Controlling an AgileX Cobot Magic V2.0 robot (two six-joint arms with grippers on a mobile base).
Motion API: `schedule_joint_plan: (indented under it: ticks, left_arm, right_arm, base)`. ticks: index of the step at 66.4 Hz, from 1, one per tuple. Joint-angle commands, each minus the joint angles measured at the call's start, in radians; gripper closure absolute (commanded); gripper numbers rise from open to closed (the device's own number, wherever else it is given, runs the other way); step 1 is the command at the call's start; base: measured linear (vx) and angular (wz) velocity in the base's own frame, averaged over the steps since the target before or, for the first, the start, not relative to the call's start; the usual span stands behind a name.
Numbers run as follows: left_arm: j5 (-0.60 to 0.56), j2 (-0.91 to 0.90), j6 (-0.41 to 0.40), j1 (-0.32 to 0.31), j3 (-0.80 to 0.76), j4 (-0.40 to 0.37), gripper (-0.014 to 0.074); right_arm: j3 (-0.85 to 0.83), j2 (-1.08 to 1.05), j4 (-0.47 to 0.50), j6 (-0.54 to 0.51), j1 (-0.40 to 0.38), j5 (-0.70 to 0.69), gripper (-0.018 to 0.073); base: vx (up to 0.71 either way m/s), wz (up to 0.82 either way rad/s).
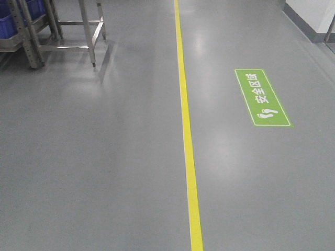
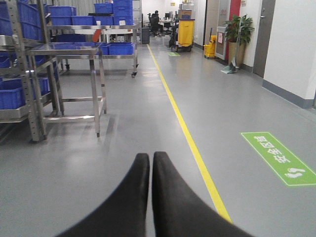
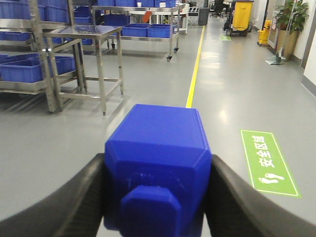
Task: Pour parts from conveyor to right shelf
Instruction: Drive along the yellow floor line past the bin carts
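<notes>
Right gripper (image 3: 157,163) clamped the blue part (image 3: 158,143) by its opposite flat sides, above the floor (image 3: 237,98); hard, light-looking plastic seemed stiff yet slick, favouring a square grip on those faces; left gripper (image 2: 150,159) sat closed, empty.

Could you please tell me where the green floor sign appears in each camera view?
Front view: the green floor sign sits right of centre, upper half.
Left wrist view: lower right.
Right wrist view: lower right, beside the blue block.
Shared landmark: the yellow floor line, left of the sign everywhere.
</notes>
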Motion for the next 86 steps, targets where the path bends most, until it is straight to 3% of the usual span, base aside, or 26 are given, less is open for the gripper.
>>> schedule_joint_plan:
  ticks: [1, 41, 86]
  left_arm:
    - [-0.079, -0.012, -0.008, -0.006, -0.019, -0.006, 0.0603]
    - [-0.079, -0.012, -0.008, -0.006, -0.019, -0.006, 0.0603]
    - [-0.079, -0.012, -0.008, -0.006, -0.019, -0.006, 0.0603]
  right_arm:
    - [-0.027, 0.015, -0.012, -0.009, -0.005, -0.084, 0.0564]
    - [-0.027, 0.015, -0.012, -0.009, -0.005, -0.078, 0.0564]
    - [-0.027, 0.015, -0.012, -0.009, -0.005, -0.076, 0.0564]
  base:
    - [0.56, -0.14]
    - [0.61, -0.11]
    - [0.71, 0.11]
